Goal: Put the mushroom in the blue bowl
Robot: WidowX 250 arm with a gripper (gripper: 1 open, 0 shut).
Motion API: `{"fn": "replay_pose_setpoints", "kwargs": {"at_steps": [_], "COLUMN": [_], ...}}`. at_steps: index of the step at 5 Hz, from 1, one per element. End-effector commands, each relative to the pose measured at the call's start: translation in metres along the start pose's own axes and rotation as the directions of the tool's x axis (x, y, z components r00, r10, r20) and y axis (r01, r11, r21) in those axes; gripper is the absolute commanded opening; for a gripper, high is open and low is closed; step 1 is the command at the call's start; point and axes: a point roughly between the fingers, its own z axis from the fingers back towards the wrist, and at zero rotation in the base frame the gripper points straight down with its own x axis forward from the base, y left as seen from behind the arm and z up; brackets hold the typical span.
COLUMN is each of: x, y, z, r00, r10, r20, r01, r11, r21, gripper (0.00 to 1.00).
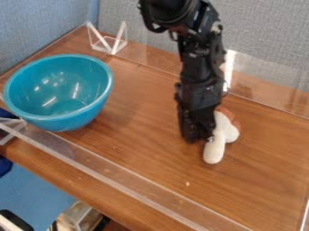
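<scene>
Where the wooden tabletop (145, 149) stretches beneath me, grey and blue-grey textured walls rise behind it, and a transparent rim runs along its edges. On its left side in the view, the blue bowl (58, 90) sits upright, its glossy inside showing. My black arm (200, 68) reaches down from above, well apart from the bowl. At its lower end, my tool (201, 133) is narrow, its fingers down beside the mushroom (215, 147); I cannot tell whether they grip it. The mushroom's pale stem points toward the near side, and its brown cap is partly hidden behind my tool.
</scene>
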Motion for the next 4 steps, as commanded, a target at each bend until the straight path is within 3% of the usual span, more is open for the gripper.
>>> {"fn": "replay_pose_setpoints", "kwargs": {"at_steps": [1,2,3,4], "x": [-0.005,-0.015,-0.008,0.007], "y": [0.011,0.018,0.026,0.017], "z": [0.035,0.062,0.072,0.067], "r00": [0.991,0.972,0.972,0.979], "r10": [0.113,0.203,0.19,0.135], "r20": [0.076,0.119,0.142,0.15], "r01": [-0.118,-0.216,-0.209,-0.156], "r11": [0.99,0.97,0.968,0.978], "r21": [0.073,0.115,0.136,0.138], "gripper": [0.0,0.0,1.0,1.0]}}
